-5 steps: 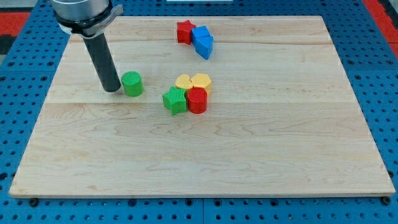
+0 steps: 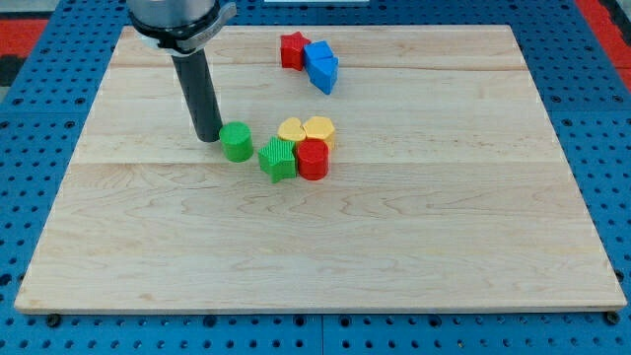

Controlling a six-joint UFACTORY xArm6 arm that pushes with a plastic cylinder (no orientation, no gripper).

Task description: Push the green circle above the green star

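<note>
Fingers: there are none on this arm; it is ending in a dark rod, so nothing is being spread, pressed together or pinched
My tip: my tip (image 2: pixel 209 138) is sitting on the bench (image 2: pixel 394 247) just at the view's left of the green circle (image 2: pixel 237 142), touching it or nearly so
Green circle: it is standing just to the view's left of the green star (image 2: pixel 278 158), a little higher in the view, close beside it rather than straight above it
Cluster: the green star is touching the red cylinder (image 2: pixel 313 159) on its right; two yellow blocks, one (image 2: pixel 291 129) and the other (image 2: pixel 319 129), are sitting right behind them
Far group: the red star (image 2: pixel 292 49) is sitting against two blue blocks, one (image 2: pixel 316 53) and the other (image 2: pixel 325 75), near the view's top
Count: two green, two red, two yellow, two blue, eight blocks in all; one rod
Change: since the earlier frame the rod and the green circle are both sitting further to the view's right, the circle slightly lower and now close to the star; the other blocks are lying as before
</note>
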